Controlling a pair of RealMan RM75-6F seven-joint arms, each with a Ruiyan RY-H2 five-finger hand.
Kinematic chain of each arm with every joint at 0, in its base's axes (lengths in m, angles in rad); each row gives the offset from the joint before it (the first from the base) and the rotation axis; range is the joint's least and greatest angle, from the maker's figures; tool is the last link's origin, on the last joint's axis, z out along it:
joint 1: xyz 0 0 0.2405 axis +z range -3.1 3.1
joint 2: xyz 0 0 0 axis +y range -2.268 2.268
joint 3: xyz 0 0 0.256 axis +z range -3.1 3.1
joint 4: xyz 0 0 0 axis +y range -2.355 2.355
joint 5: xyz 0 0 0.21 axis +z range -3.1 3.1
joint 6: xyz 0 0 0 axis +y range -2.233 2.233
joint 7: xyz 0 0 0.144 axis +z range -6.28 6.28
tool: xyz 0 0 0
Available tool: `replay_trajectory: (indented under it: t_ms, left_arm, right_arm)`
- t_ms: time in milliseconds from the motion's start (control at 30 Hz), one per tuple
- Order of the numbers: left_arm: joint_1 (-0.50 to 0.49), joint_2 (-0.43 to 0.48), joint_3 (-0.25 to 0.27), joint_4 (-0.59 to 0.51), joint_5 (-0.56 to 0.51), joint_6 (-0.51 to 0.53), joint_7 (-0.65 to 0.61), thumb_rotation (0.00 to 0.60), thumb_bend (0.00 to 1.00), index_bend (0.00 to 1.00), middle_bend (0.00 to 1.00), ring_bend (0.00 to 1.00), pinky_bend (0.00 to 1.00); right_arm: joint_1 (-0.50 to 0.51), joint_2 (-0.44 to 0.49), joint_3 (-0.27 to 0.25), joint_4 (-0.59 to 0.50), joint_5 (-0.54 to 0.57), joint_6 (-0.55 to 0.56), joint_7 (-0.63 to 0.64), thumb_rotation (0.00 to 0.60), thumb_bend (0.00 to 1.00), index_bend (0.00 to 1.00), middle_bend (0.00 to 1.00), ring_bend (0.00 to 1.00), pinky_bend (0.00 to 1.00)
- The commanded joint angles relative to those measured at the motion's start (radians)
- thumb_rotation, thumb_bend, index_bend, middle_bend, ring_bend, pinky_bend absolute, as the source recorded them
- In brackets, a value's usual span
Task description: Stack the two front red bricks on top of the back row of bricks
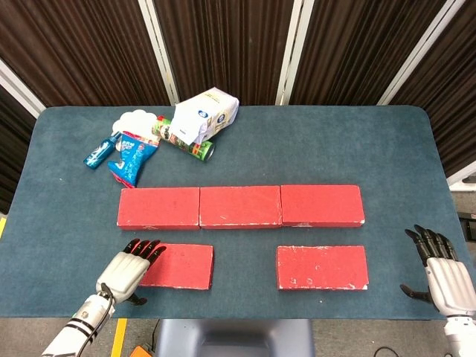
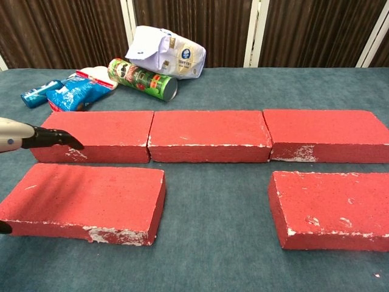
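Three red bricks form the back row (image 1: 239, 207) (image 2: 208, 134), end to end across the table's middle. The front left brick (image 1: 182, 265) (image 2: 85, 201) and front right brick (image 1: 322, 267) (image 2: 331, 207) lie flat in front of it. My left hand (image 1: 128, 269) (image 2: 36, 137) hovers over the front left brick's left end, fingers spread above its top and thumb off its near side, holding nothing. My right hand (image 1: 442, 271) is open near the table's right front corner, well right of the front right brick.
Clutter sits at the back left: a white bag (image 1: 206, 113), a green can (image 1: 186, 143), a blue packet (image 1: 132, 158) and a blue tube (image 1: 98, 152). The table's front edge (image 1: 245, 316) runs just below the front bricks.
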Motion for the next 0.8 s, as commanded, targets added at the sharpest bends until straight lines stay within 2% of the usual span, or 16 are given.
replay_trajectory:
  t_ms: [33,500,800]
  left_arm:
    - [-0.037,-0.037,-0.008,-0.001,-0.045,0.03,0.028,0.6,0.0,0.0,0.0,0.0,0.05]
    - [-0.148,-0.162,-0.011,-0.001,-0.21,0.135,0.088,0.6,0.0,0.0,0.0,0.0,0.05]
    - [-0.199,-0.219,-0.014,0.024,-0.271,0.175,0.086,0.6,0.0,0.0,0.0,0.0,0.05]
  right_arm:
    - [0.001,-0.001,0.0,-0.003,0.004,-0.001,-0.005,0.6,0.0,0.22,0.14,0.07,0.0]
    - [0.001,0.005,-0.002,-0.007,0.009,0.001,0.003,0.6,0.0,0.22,0.14,0.07,0.0]
    - [0.001,0.005,-0.003,-0.008,0.014,0.0,0.002,0.6,0.0,0.22,0.14,0.07,0.0]
